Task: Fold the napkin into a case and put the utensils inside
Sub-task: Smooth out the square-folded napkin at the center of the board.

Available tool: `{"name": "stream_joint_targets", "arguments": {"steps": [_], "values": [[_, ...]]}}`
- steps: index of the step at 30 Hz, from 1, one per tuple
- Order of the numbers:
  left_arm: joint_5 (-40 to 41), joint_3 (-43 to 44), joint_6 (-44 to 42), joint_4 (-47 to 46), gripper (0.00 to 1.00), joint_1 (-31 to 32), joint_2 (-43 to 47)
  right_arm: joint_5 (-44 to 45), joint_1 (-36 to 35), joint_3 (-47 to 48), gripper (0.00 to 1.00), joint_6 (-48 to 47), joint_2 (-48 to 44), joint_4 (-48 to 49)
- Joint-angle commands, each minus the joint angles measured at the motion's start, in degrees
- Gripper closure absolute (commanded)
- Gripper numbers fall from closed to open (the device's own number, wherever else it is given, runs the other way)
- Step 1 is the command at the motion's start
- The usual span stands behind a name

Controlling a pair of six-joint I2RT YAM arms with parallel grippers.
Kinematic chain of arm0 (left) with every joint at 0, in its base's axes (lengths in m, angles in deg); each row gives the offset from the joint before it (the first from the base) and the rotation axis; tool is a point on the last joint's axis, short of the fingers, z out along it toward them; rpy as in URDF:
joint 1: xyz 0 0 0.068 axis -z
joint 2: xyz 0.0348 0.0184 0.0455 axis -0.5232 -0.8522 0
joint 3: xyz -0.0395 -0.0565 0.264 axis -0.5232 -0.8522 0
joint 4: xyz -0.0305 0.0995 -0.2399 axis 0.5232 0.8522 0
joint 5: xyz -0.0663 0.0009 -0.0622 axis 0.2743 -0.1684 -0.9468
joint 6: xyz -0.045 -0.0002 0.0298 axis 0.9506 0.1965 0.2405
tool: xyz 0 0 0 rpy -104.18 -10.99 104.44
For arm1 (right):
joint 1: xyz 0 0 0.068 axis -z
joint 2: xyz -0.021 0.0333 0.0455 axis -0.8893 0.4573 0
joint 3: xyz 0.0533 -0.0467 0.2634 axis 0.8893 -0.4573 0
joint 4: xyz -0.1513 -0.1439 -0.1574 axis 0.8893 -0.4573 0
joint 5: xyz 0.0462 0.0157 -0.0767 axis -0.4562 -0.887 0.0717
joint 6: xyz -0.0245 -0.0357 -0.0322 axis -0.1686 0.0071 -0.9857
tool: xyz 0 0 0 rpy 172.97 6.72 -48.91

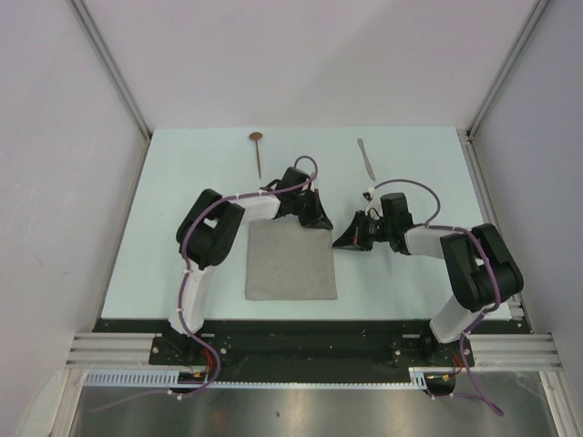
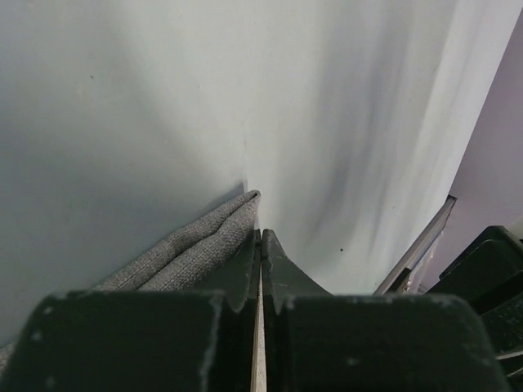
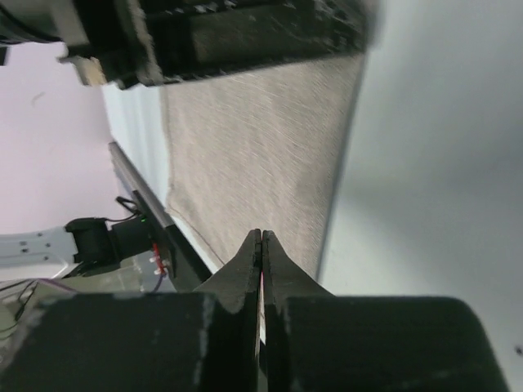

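The grey-beige napkin (image 1: 290, 261) lies flat as a folded square on the table. My left gripper (image 1: 319, 221) is at its far right corner with jaws shut. In the left wrist view the doubled napkin corner (image 2: 196, 249) lies against the left side of the gripper tips (image 2: 261, 233), and nothing shows between the jaws. My right gripper (image 1: 342, 242) is shut and empty, just right of the napkin's right edge. In the right wrist view it (image 3: 261, 234) hangs over the napkin (image 3: 261, 139). The spoon (image 1: 258, 150) and the knife (image 1: 366, 157) lie apart at the far side.
The white table (image 1: 410, 273) is walled on three sides. A black rail (image 1: 301, 323) runs along its near edge. My left arm (image 3: 229, 33) fills the top of the right wrist view, close to the right gripper.
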Motion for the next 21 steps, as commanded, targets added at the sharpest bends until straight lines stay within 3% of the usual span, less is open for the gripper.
{"name": "stream_joint_targets", "arguments": {"steps": [1,12,21], "values": [[-1.0,-0.7,0.8,-2.7,1.00,-0.9,1.9,-6.0,-0.5,3.7,1.00,3.1,4.2,9.6],[0.7,1.9,3.0,2.2,1.00,-2.1,-4.0,-7.9,-1.0,5.4,1.00,3.0,17.1,15.3],[1.6,0.9,3.8,2.6,1.00,-2.1,-5.8,-7.9,1.9,-0.8,1.00,-1.5,16.8,14.6]]}}
